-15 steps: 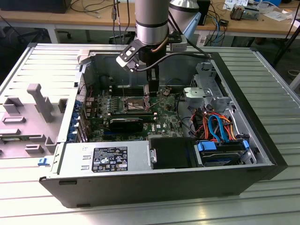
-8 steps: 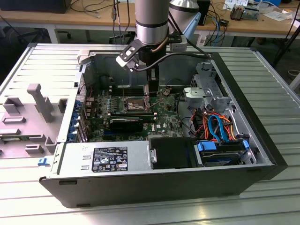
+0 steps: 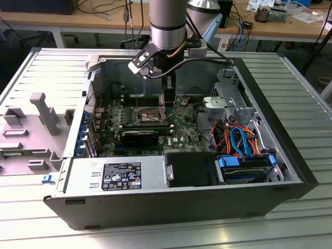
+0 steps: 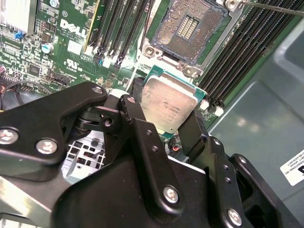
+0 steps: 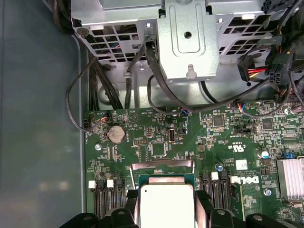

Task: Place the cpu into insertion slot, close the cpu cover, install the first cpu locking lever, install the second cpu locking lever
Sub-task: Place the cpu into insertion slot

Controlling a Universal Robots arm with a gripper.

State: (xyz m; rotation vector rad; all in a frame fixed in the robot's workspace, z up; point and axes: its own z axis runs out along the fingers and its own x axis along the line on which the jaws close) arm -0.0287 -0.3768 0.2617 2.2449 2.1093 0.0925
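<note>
At the wrist, second wrist view: claw [image 4: 159, 118] pinching the cpu [image 4: 170, 102] by opposite edges, metal top toward the camera, probably to keep the contacts untouched. Just beyond, the insertion slot [image 4: 187, 28] lies uncovered, contact field bare, cpu not yet seated. Farther out, upper centre of the exterior view: arm hangs inside the computer case [image 3: 155, 207].

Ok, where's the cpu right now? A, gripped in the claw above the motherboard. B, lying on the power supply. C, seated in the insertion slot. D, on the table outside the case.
A: in the second wrist view the cpu is pinched between the fingers of the claw, and the insertion slot beyond it shows a bare contact field.
</note>
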